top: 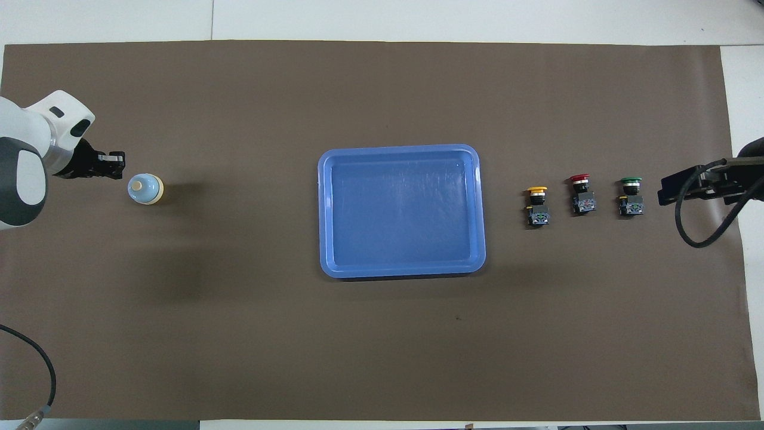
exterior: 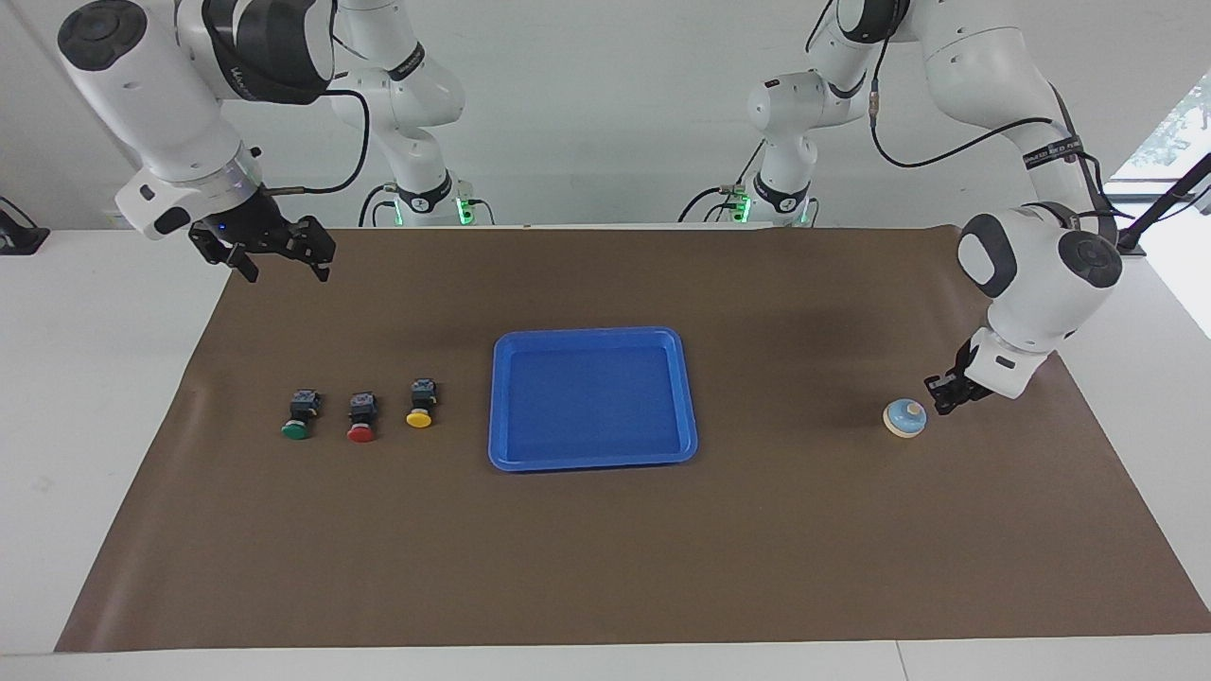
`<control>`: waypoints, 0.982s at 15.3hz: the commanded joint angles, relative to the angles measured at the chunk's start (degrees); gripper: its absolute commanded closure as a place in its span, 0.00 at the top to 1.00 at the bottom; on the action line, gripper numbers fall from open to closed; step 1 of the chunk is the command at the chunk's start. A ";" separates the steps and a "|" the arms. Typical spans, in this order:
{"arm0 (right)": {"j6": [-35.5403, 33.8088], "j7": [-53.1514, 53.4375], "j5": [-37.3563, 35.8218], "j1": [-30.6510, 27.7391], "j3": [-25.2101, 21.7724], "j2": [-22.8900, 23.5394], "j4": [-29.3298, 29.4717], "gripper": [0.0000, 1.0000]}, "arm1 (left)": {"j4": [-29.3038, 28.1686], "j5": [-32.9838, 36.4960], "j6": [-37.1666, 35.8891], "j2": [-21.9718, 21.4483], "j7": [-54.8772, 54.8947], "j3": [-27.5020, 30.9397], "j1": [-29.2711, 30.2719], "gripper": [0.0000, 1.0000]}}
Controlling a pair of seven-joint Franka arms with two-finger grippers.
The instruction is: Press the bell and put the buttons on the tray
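Beside the clenched left hand sits the light-blue bell, beige-knobbed, cream-based.

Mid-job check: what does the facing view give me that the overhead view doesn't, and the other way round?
Facing view only: both arm bases and full arms, and the height of the shut left tool, low beside the bell and not on its knob; the open right tool waits, raised.

Overhead view only: the tray squarely from above, and the buttons' black bodies lying nearer the robots than their caps.

Both: bell, empty tray, and green button, red button, yellow button on the mat.
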 commanded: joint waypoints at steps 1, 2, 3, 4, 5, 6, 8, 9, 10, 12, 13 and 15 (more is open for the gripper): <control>-0.87 -0.90 -0.42 -0.33 0.33 -0.40 0.21 1.00 | -2.84 1.23 2.26 -0.89 0.03 0.32 -1.45 0.00; -0.87 -0.90 -0.42 -0.33 0.33 -0.40 0.21 1.00 | -3.81 1.23 2.87 -1.07 0.03 0.32 -1.46 0.00; -0.87 -0.90 -0.42 -0.33 0.33 -0.40 0.21 1.00 | -4.25 1.23 3.31 -1.16 0.03 0.32 -1.46 0.00; -0.87 -0.90 -0.42 -0.33 0.33 -0.40 0.21 1.00 | -4.43 1.23 3.75 -1.07 0.12 0.32 -1.46 0.00; -0.87 -0.90 -0.42 -0.33 0.33 -0.40 0.21 1.00 | -3.21 1.23 2.54 -0.90 0.21 0.32 -1.28 0.00; -0.87 -0.90 -0.42 -0.33 0.33 -0.40 0.21 1.00 | -0.16 1.23 0.00 -0.81 0.21 0.32 -1.02 0.00; -0.87 -0.90 -0.42 -0.33 0.33 -0.31 0.21 1.00 | 6.87 1.23 -7.89 -0.98 0.12 0.32 -1.37 0.00; -0.87 -0.90 -0.42 -0.33 0.33 -0.39 0.21 1.00 | 9.78 1.23 -11.94 -1.24 0.12 0.32 -1.37 0.00; -0.87 -0.90 -0.42 -0.33 0.33 -0.40 0.21 1.00 | 12.76 1.23 -16.50 -1.77 0.12 0.06 -1.37 0.08; -0.87 -0.90 -0.42 -0.33 0.42 -0.40 0.21 1.00 | 16.12 1.15 -23.20 -3.26 -0.06 -0.20 -1.80 0.20; -0.87 -0.90 -0.42 -0.33 0.33 -0.40 0.21 1.00 | 16.92 1.15 -26.01 -4.49 -0.14 -0.20 -2.68 0.50; -0.87 -0.90 -0.42 -0.33 0.42 -0.40 0.21 1.00 | 16.58 1.15 -29.37 -8.26 -0.76 -0.29 -3.12 1.00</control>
